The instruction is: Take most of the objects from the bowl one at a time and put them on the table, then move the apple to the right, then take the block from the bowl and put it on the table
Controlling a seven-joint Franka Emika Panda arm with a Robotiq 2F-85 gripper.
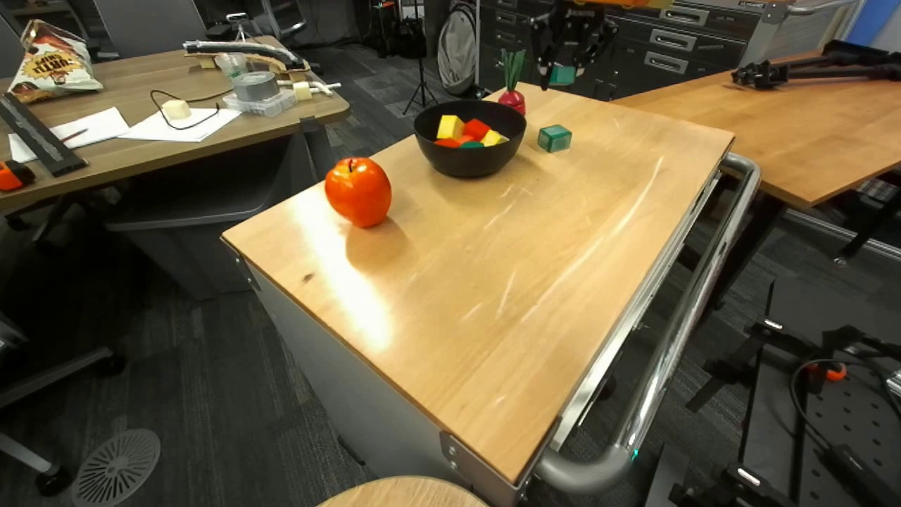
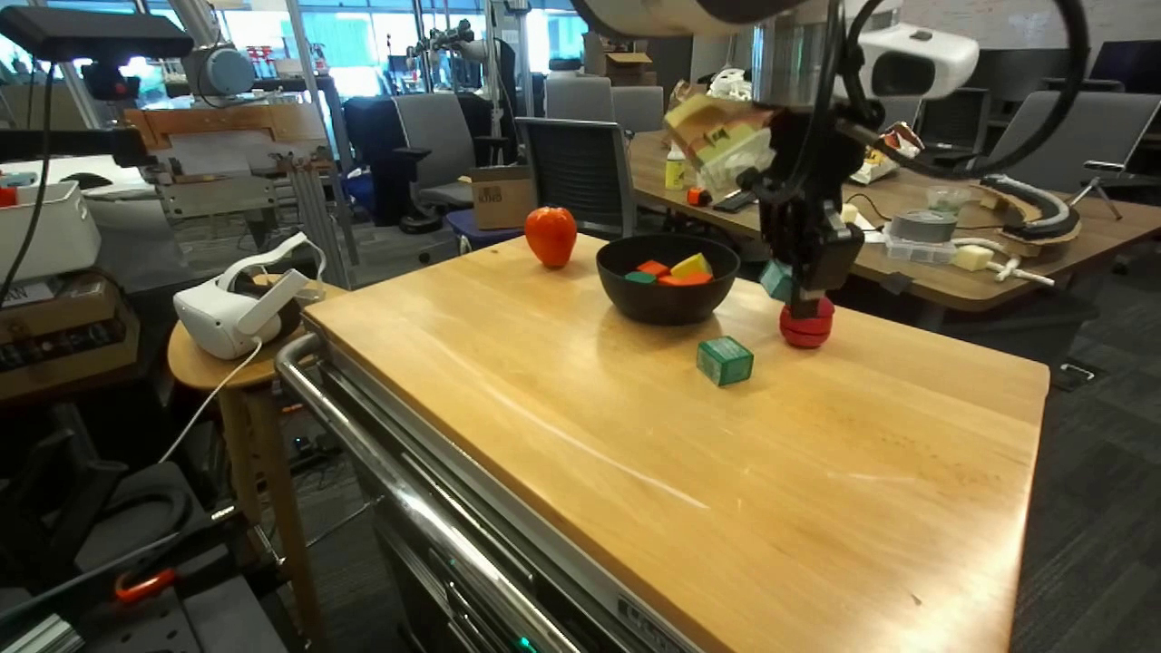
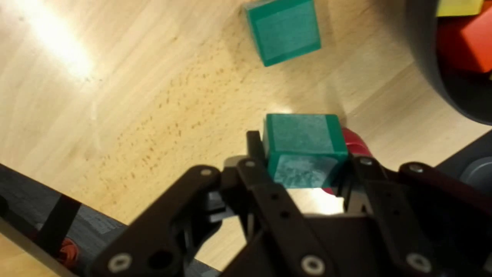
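The arm (image 2: pixel 648 18) enters an exterior view from above, and its gripper (image 1: pixel 562 72) hangs with the fingers (image 3: pixel 255 144) directed downward, raised above the light wooden table (image 2: pixel 580 399). The jaws stand partly spread, separated by the width of a green block (image 3: pixel 305 150), which they clasp on two opposite sides at their tips. In the wrist view, where the gripper extends upward from the lower edge, the held block partly covers a red, radish-shaped object (image 3: pixel 354 141); in an exterior view a gap separates the gripper from that object's green leaves (image 1: pixel 514 68).

The held block is box-shaped. Its two faces seen in the wrist view are pale and cloudy, the lower one mottled, with borders of deeper green. A similar green block (image 1: pixel 555 138) rests on the table near the bowl (image 1: pixel 468 162). The bowl, round and black, stands upright between the apple (image 1: pixel 359 192) and the radish-shaped object and contains yellow blocks (image 1: pixel 450 127), red-orange blocks (image 1: pixel 476 129) and a green piece (image 1: pixel 472 144), partly overlapping. The apple, shiny red-orange with a short dark stem, rests upright on the table, apart from the bowl.
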